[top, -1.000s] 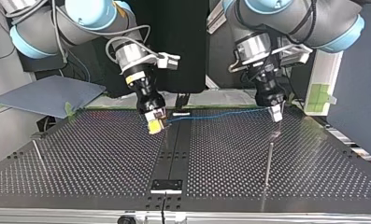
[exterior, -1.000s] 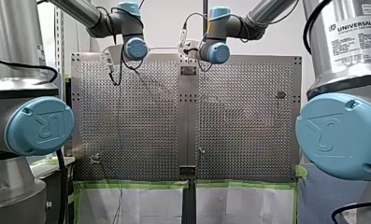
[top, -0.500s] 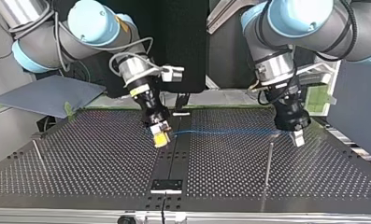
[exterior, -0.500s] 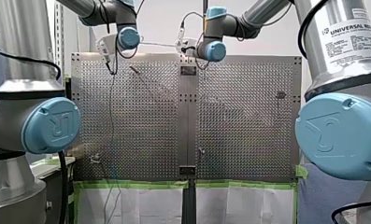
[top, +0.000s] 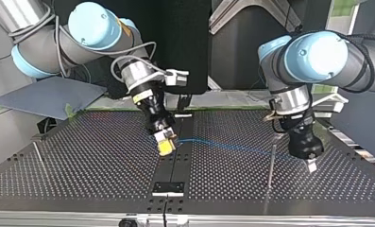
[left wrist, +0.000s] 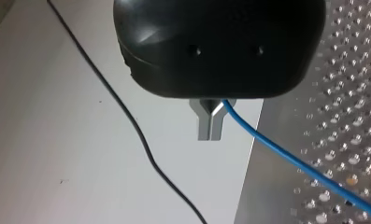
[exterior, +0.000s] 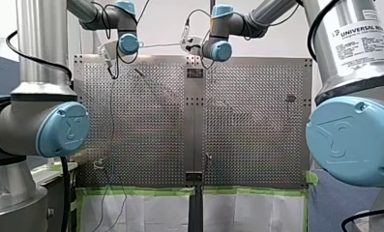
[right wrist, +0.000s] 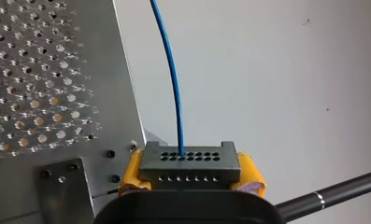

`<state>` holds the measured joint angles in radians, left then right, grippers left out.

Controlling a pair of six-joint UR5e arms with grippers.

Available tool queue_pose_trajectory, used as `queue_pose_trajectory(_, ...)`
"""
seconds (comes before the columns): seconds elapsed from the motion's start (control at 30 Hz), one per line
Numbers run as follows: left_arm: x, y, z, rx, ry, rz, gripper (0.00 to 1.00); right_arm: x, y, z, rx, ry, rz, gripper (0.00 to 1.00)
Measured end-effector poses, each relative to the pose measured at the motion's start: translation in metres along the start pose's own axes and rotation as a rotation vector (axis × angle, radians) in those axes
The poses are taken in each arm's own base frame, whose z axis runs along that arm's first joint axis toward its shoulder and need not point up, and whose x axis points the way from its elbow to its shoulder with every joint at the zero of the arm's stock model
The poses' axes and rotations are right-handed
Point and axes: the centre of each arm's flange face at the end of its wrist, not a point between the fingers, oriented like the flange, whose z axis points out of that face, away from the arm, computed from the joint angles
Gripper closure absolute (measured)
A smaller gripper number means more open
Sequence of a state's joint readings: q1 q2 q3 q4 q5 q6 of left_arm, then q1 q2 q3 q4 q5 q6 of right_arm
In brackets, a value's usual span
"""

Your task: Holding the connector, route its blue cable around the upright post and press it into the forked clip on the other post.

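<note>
Swung out since a second ago: the left jaws, toward the top view's near right and past the upright post (top: 271,165). The right jaws have eased a little nearer along the centre strip of the bench (top: 105,161).

The right jaws are clamped on the connector (right wrist: 189,163), a dark block with rows of holes held between yellow pads (right wrist: 132,169). The blue cable (top: 227,145) leaves one hole in the connector's upper row. In the top view it runs rightward, low over the bench, crosses the upright post near its tip and reaches the left jaws. Which side of the post it passes, cannot tell.

On the left jaws the metal fingers (left wrist: 210,125) are together. The cable comes out of the notch at their root and trails off over the perforated plate. A thin black cord (left wrist: 141,140) lies on the pale surface beyond the bench edge.

A second post (top: 38,156) stands at the top view's near left, well apart from both jaws. Forked clip: too small to make out on either post.
</note>
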<state>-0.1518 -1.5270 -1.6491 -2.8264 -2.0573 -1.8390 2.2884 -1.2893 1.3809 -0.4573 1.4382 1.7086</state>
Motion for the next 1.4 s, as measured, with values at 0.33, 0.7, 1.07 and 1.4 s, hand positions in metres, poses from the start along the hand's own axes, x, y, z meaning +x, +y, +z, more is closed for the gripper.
queue_pose_trajectory(0.33,0.013,0.027,0.036,0.003,0.002,-0.011,1.0,-0.026,0.001,0.016,0.004,-0.031,0.007,1.0)
queue_pose_trajectory(0.7,0.044,0.066,0.085,0.001,0.019,-0.014,1.0,-0.065,-0.004,0.033,0.015,-0.069,0.011,1.0)
queue_pose_trajectory(1.07,0.048,0.1,0.114,0.012,0.017,-0.019,1.0,-0.089,-0.011,0.037,0.019,-0.084,0.014,1.0)
queue_pose_trajectory(1.4,0.085,0.099,0.12,0.075,0.093,-0.013,1.0,-0.098,-0.004,0.04,-0.017,-0.076,0.011,1.0)
